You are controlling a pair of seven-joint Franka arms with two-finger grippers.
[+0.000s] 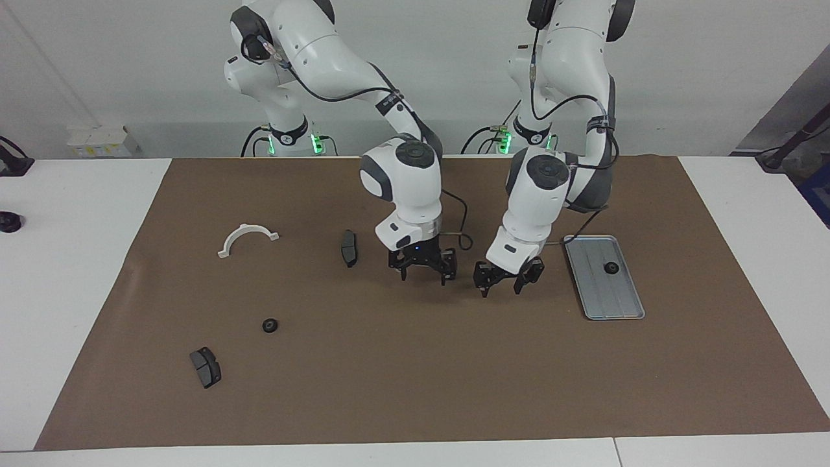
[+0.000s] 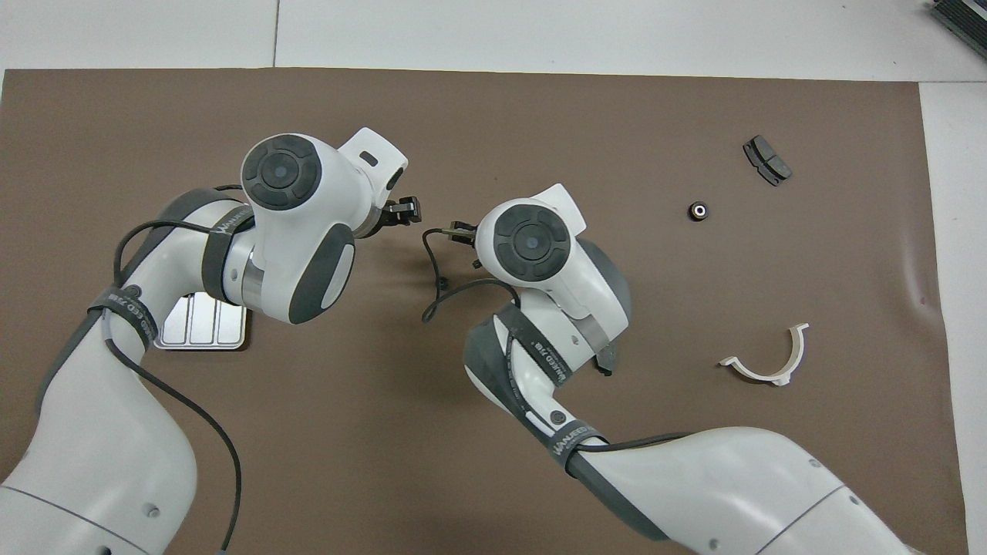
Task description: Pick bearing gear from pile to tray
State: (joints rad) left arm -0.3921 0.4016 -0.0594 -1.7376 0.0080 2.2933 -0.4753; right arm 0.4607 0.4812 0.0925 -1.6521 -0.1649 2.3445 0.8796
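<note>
Closest to the robots, toward the right arm's end of the brown paper mat (image 1: 415,389), lies a white half-ring plastic bracket (image 1: 247,238). Next to it, more toward the middle, lies a dark grey curved pad (image 1: 349,248). At the left arm's end sits the shallow silver metal tray with ribs along its floor (image 1: 603,305). One tiny black round ring (image 1: 611,267) lies inside the tray, in the half nearer to the robots. Both arms reach down over the middle of the mat, between the grey pad and the tray. The right claw (image 1: 424,277) hangs low over bare mat, with its two fingers spread wide apart and nothing between them. The left claw (image 1: 500,290) hangs close beside it, toward the tray, but not over the tray. That one is open too, and it holds nothing. Farther out, at the right arm's end, a second small black ring (image 1: 270,325) lies alone on the mat. Farthest of all lies another dark grey pad (image 1: 205,367).
</note>
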